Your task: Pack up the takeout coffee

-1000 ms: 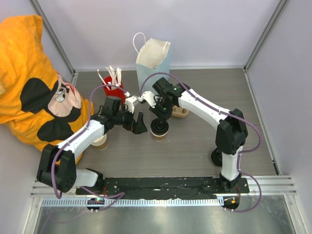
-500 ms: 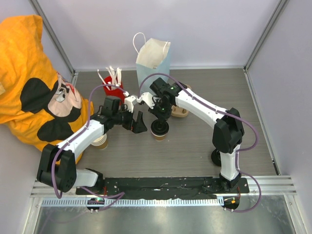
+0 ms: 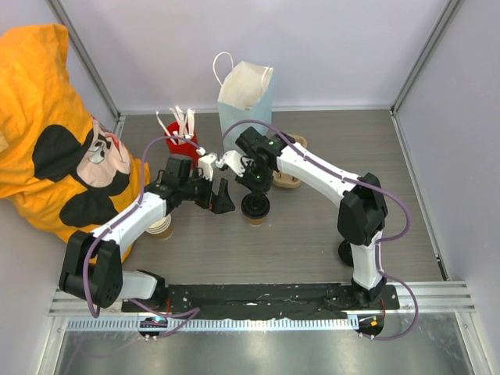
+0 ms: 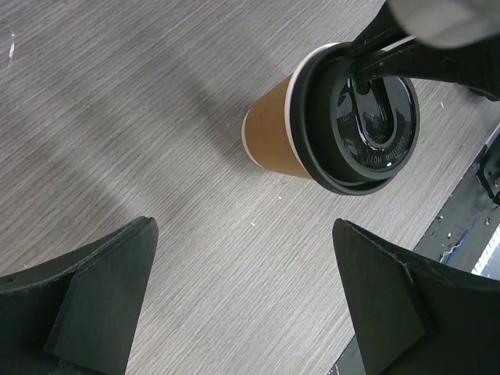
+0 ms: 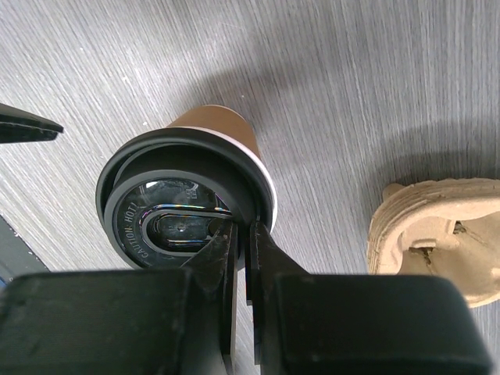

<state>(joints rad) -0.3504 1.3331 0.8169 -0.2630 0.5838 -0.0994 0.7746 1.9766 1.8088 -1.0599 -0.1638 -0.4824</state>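
Pinching lid rim of takeout coffee (image 5: 187, 211), right gripper (image 5: 241, 238) clamped; left gripper (image 4: 244, 293) spread wide, coffee just ahead.

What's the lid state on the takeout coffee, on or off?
On. The black lid sits flush around the tan cup rim in both wrist views; the right claw pinches its edge.
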